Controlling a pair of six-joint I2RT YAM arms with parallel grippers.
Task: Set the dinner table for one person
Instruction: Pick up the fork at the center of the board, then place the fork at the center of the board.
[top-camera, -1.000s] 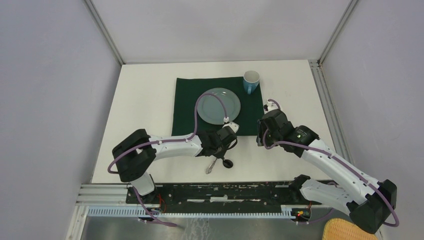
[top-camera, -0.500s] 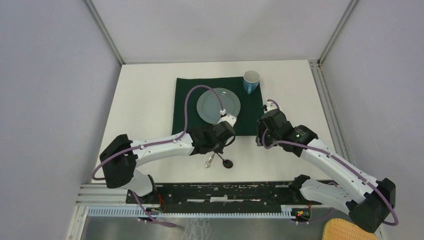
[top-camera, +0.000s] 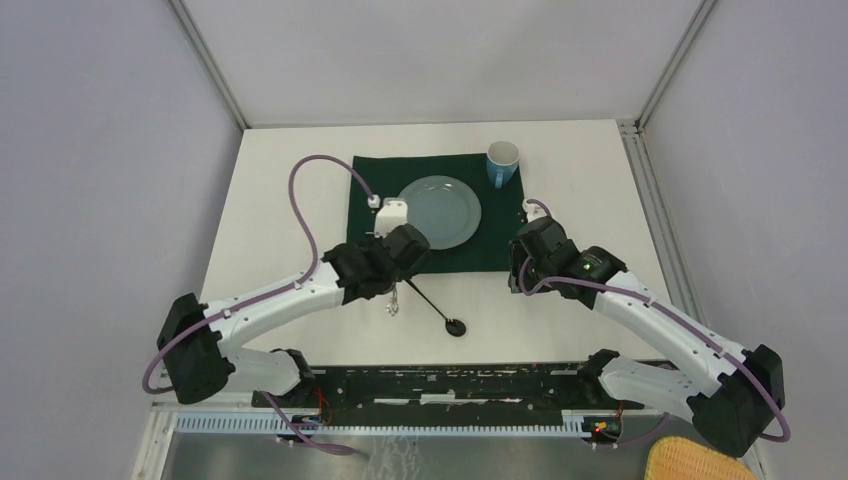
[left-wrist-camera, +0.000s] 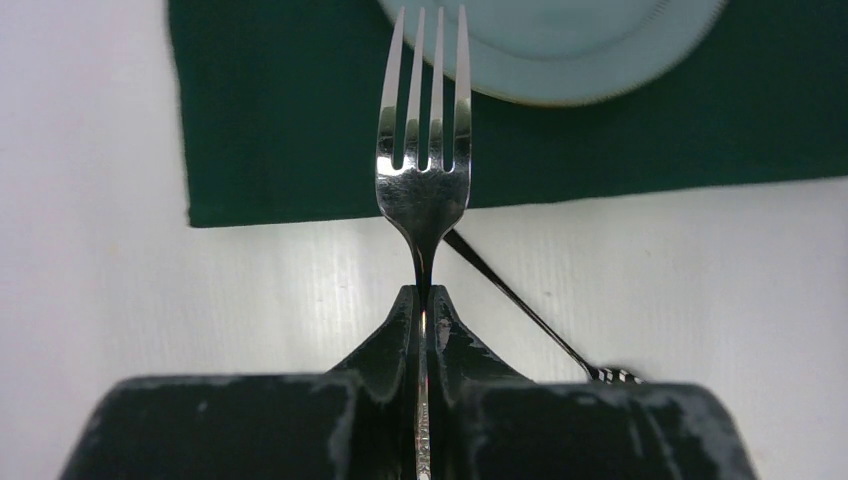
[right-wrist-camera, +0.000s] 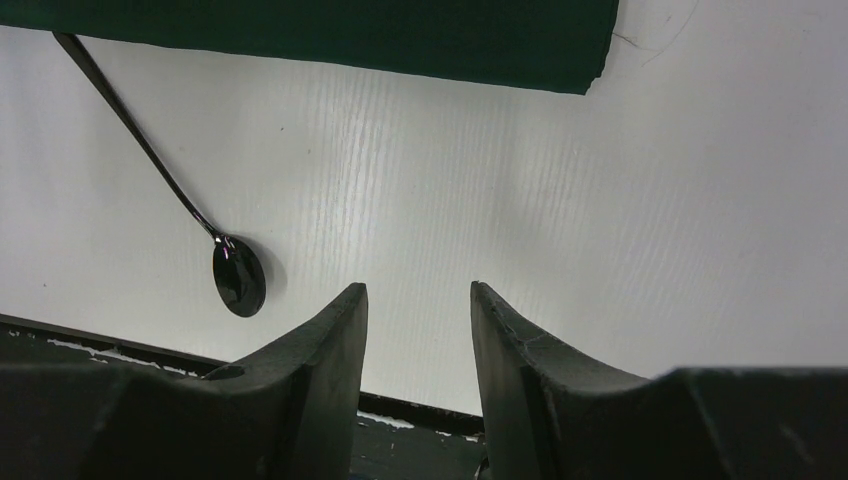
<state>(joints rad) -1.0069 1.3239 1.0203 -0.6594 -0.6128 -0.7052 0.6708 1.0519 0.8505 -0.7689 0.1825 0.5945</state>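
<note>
Top external view: pale grey walls (top-camera: 100, 200) enclose the white dinner table (top-camera: 280, 220), which carries a green cloth (top-camera: 485, 250), plate (top-camera: 445, 210) and mug (top-camera: 502, 162). My left pincer (left-wrist-camera: 422, 297) clamps a fork (left-wrist-camera: 424, 150), seemingly lifted, at the cloth's near edge; my right pincer (right-wrist-camera: 418, 305) hangs half open, empty.

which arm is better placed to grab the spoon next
Right: the right gripper is open and empty near the spoon; the left gripper is shut on the fork.
</note>
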